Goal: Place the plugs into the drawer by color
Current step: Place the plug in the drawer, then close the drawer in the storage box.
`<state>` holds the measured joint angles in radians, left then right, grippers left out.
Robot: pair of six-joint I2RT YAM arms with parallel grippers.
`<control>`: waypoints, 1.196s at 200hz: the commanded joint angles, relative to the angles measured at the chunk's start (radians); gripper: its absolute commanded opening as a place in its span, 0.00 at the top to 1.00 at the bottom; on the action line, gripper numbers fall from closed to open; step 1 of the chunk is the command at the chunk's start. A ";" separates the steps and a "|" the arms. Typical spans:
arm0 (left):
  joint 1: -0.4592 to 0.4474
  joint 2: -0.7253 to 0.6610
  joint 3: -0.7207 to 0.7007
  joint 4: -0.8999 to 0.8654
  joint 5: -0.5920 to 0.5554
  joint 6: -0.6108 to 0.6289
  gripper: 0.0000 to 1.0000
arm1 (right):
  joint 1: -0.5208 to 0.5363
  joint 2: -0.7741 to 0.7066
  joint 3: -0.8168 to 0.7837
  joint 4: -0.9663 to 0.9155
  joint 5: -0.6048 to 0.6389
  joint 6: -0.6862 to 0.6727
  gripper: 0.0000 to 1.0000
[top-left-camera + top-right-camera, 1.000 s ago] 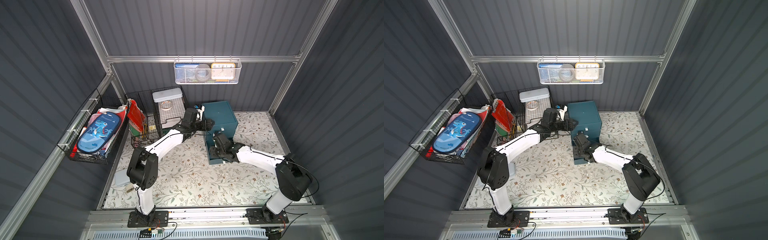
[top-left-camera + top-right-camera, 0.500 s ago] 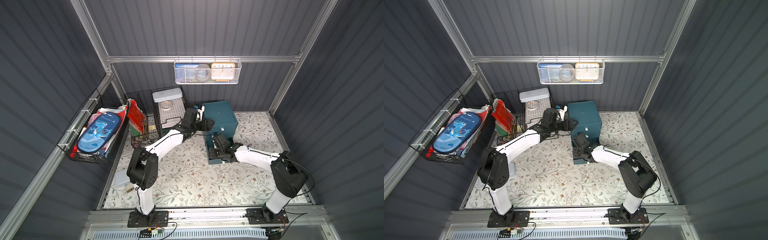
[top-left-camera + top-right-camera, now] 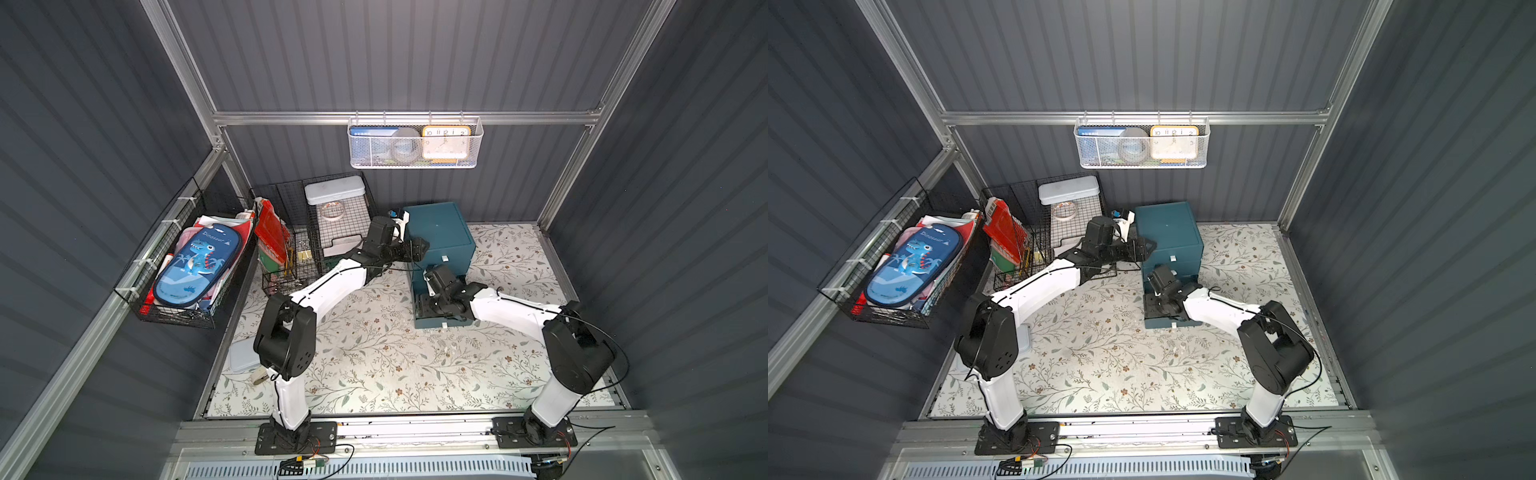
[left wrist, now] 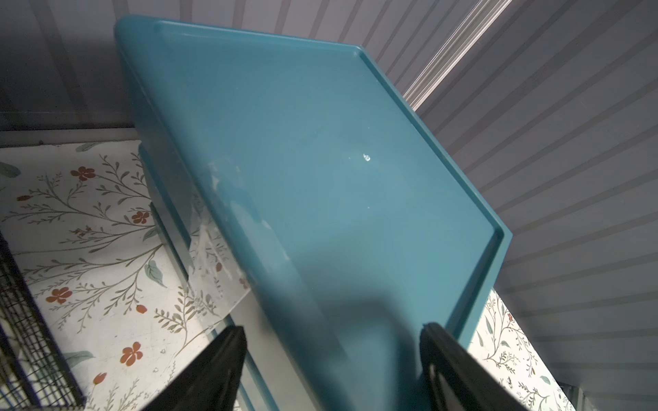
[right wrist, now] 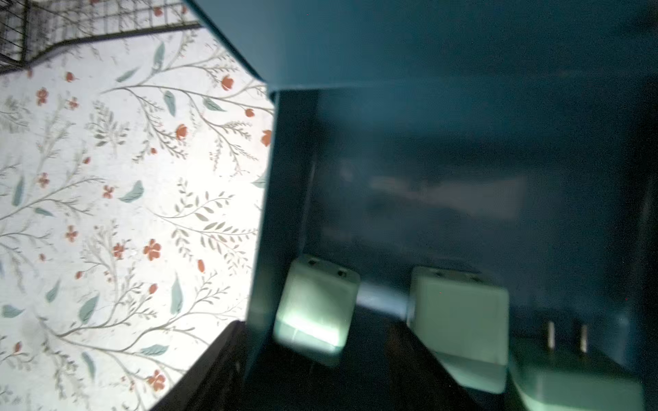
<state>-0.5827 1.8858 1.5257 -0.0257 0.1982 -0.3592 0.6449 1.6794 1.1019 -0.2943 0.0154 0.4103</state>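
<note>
Overhead, in both top views, the drawer cabinet (image 3: 440,230) stood at the back of the floral mat (image 3: 374,365), bottom drawer (image 3: 430,322) pulled out, left gripper (image 3: 417,250) at its top front corner, right gripper (image 3: 429,306) down inside that drawer. The left wrist view showed that gripper's fingers (image 4: 220,363) apart, astride a corner of the cabinet top. The blurred right wrist view showed three mint green plugs (image 5: 315,309) in the drawer, the dark fingers (image 5: 213,373) spread wider than the plug between them.
</note>
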 commanded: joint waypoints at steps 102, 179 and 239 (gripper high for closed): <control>-0.025 0.047 -0.048 -0.161 0.007 0.008 0.26 | 0.214 -0.520 -0.781 0.535 0.338 0.348 0.69; -0.025 0.020 -0.082 -0.164 -0.008 0.013 0.24 | 0.103 -0.173 -0.792 1.036 0.352 0.319 0.71; -0.025 0.019 -0.099 -0.145 0.001 0.014 0.24 | 0.061 -0.075 -0.754 1.151 0.307 0.395 0.70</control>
<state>-0.5896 1.8767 1.4963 0.0113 0.1936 -0.3737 0.7162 1.5906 0.3180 0.7715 0.3248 0.7532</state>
